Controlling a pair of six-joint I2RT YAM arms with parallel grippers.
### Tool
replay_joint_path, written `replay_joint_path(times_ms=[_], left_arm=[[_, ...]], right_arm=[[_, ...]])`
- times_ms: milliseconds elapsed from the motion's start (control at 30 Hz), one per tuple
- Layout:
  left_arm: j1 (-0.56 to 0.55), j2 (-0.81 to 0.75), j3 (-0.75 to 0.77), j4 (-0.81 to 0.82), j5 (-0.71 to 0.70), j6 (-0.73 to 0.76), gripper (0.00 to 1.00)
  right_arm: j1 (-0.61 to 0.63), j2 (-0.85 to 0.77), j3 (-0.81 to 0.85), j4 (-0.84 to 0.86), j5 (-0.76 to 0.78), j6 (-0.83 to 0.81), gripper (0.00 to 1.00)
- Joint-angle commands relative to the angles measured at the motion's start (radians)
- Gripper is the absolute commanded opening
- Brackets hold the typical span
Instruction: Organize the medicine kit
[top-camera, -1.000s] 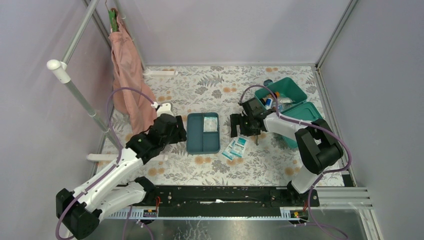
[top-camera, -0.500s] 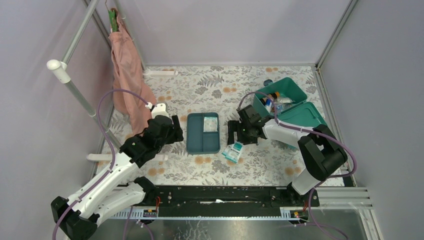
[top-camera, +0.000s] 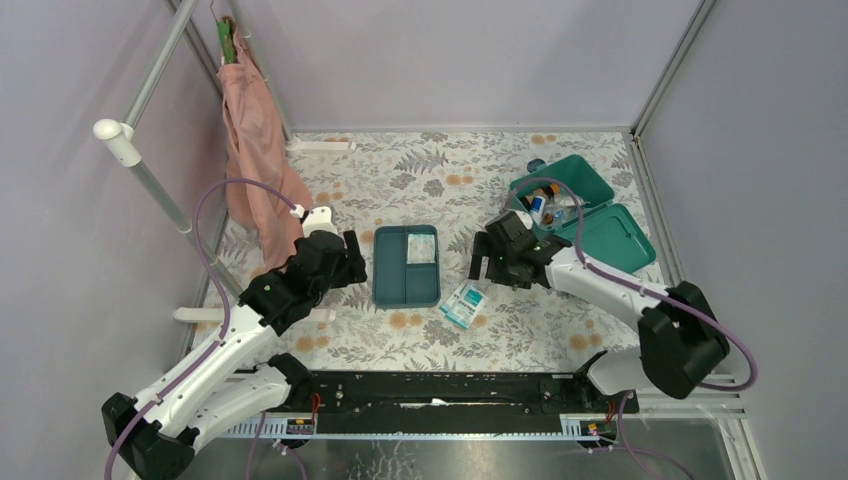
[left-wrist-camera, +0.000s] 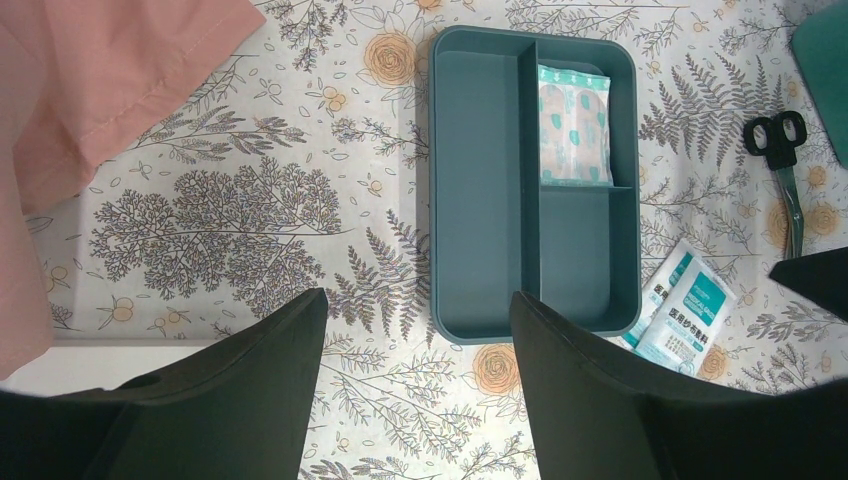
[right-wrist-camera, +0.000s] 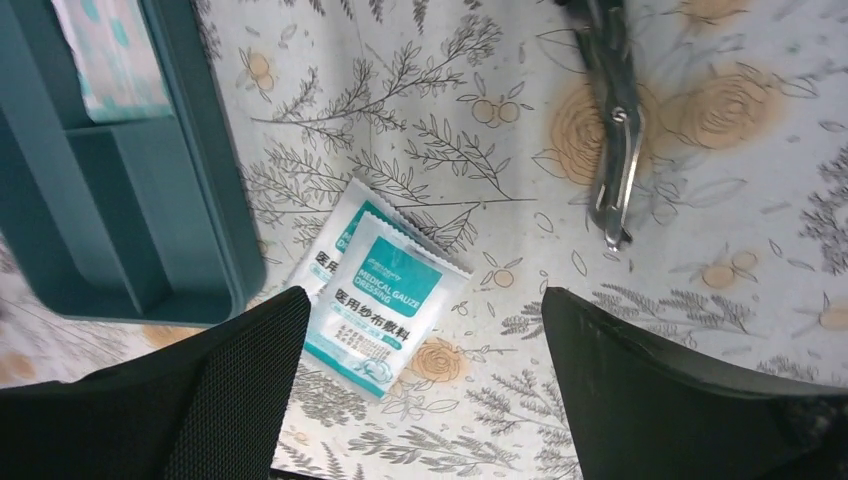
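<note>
The medicine kit (top-camera: 582, 178) is a teal box standing open at the back right, with bottles inside and its lid (top-camera: 612, 236) laid flat. A darker divided tray (top-camera: 395, 277) lies mid-table and also shows in the left wrist view (left-wrist-camera: 485, 200) and the right wrist view (right-wrist-camera: 100, 200). One patterned packet (left-wrist-camera: 574, 125) lies in its top right compartment. Two gauze packets (right-wrist-camera: 385, 300) overlap on the cloth just right of the tray (top-camera: 463, 303). My left gripper (left-wrist-camera: 418, 300) is open and empty, left of the tray (top-camera: 350, 264). My right gripper (right-wrist-camera: 425, 300) is open and empty above the gauze packets (top-camera: 484, 262).
Black-handled scissors (right-wrist-camera: 612, 130) lie on the floral cloth right of the tray (left-wrist-camera: 785, 170). A pink cloth (top-camera: 250, 150) hangs from a metal frame at the left, beside a white pole (top-camera: 150, 180). Grey walls close the back and right.
My right arm swung its elbow out toward the near right, and its gripper shifted over the gauze packets, which slid slightly toward the near left. My left arm lifted a little, then held.
</note>
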Motion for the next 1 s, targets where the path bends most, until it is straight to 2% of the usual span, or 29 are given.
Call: replay_joint_path(times_ms=[0,233,367,500,667,967], left_arm=[[0.006,0.002,0.016,-0.001,-0.020,0.014,0.75],[0.006,0.003,0.016,0.000,-0.023,0.012,0.75],[0.006,0.003,0.014,0.001,-0.020,0.012,0.76],[0.006,0.002,0.013,0.001,-0.020,0.013,0.75],[0.005,-0.003,0.013,0.002,-0.020,0.014,0.75],[0.005,0.002,0.012,0.005,-0.017,0.015,0.76]], right_arm=[[0.010,-0.091,-0.002,-0.087,0.105,0.243,0.96],[0.159,-0.097,-0.039,-0.152,0.208,0.720,1.00],[0.206,-0.002,0.055,-0.270,0.255,0.860,1.00],[0.220,0.132,0.158,-0.341,0.248,0.864,1.00],[0.231,0.254,0.207,-0.327,0.205,0.823,1.00],[0.235,0.312,0.206,-0.263,0.175,0.774,1.00]])
